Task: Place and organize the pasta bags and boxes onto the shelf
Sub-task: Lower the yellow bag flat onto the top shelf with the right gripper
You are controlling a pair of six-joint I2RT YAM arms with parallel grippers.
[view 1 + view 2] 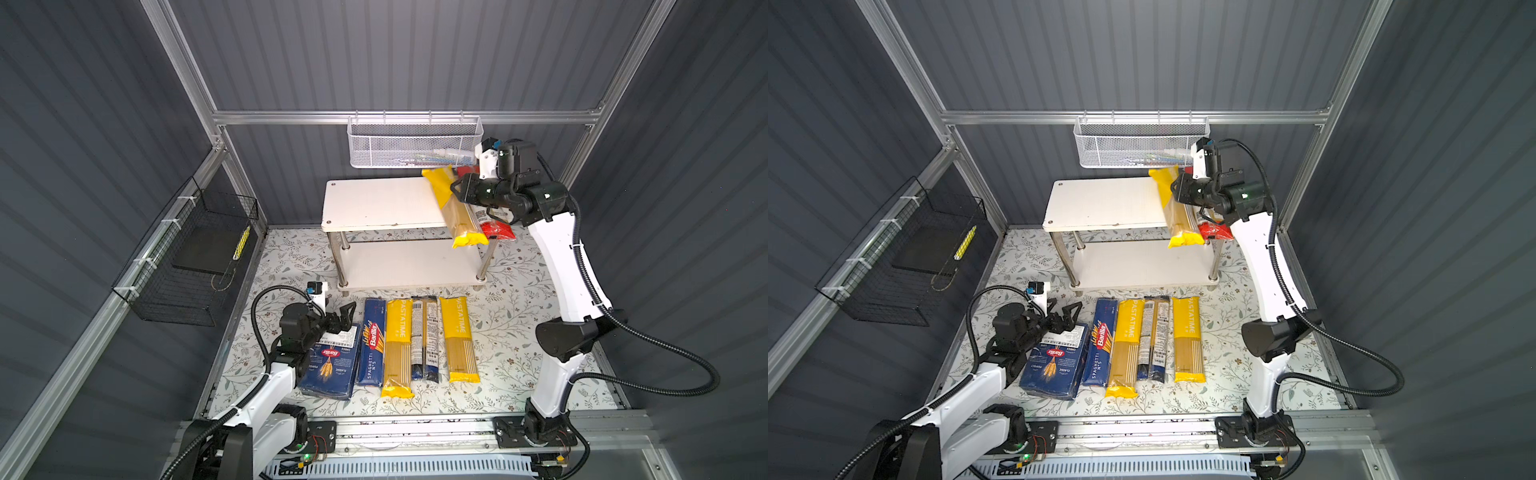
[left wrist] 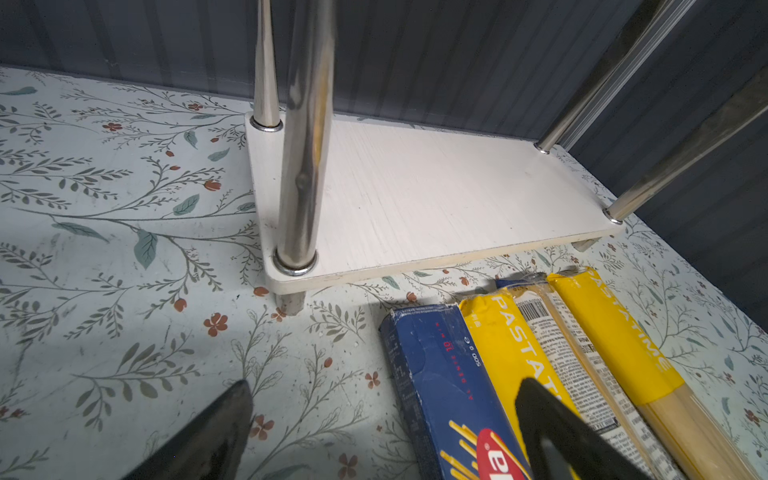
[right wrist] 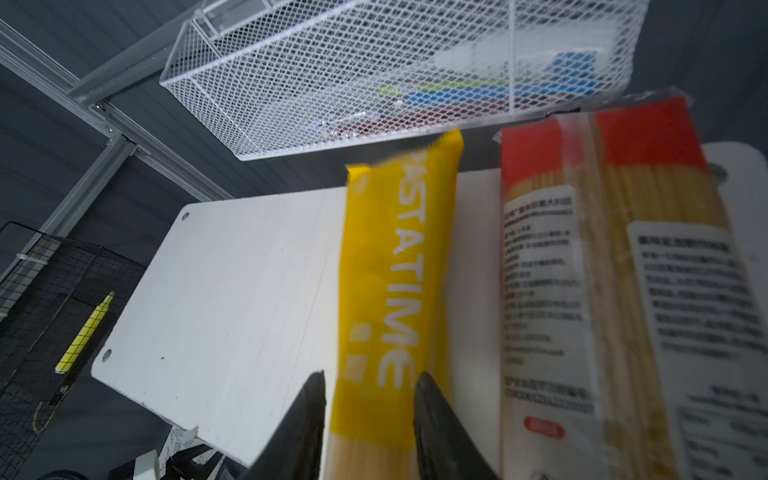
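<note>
My right pincer (image 1: pixel 456 192) is over the right end of the top board of the shelf (image 1: pixel 374 203). Its two fingers stand on each side of a yellow PASTATIME bag (image 3: pixel 386 270). The opening is narrow, only a little wider than the bag. In the right wrist view a thin strip of white board shows between one finger and the bag, so I judge that I am not pressing it.

The bag lies on the top board with its long axis from far to near, a little slanted. Its near end hangs out over the near edge of the board. Just to its right lies the red-ended bag (image 1: pixel 496 230), in almost the same direction.

My left pincer (image 1: pixel 348 316) is wide and holds nothing. It hovers over the far end of the wide Barilla box (image 1: pixel 332 365), at the near left.

The other things are in one row on the desk (image 1: pixel 519 291), near the shelf. From left to right:
- the Spaghetti n.5 box (image 1: pixel 372 345)
- a yellow bag (image 1: pixel 397 345)
- the navy-ended bag (image 1: pixel 426 336)
- another yellow bag (image 1: pixel 459 336)

All of them point from near to far. I think the last yellow bag is closest for my right arm, and the boxes are closest for my left arm. A pincer should come down across the narrow width of each one.
</note>
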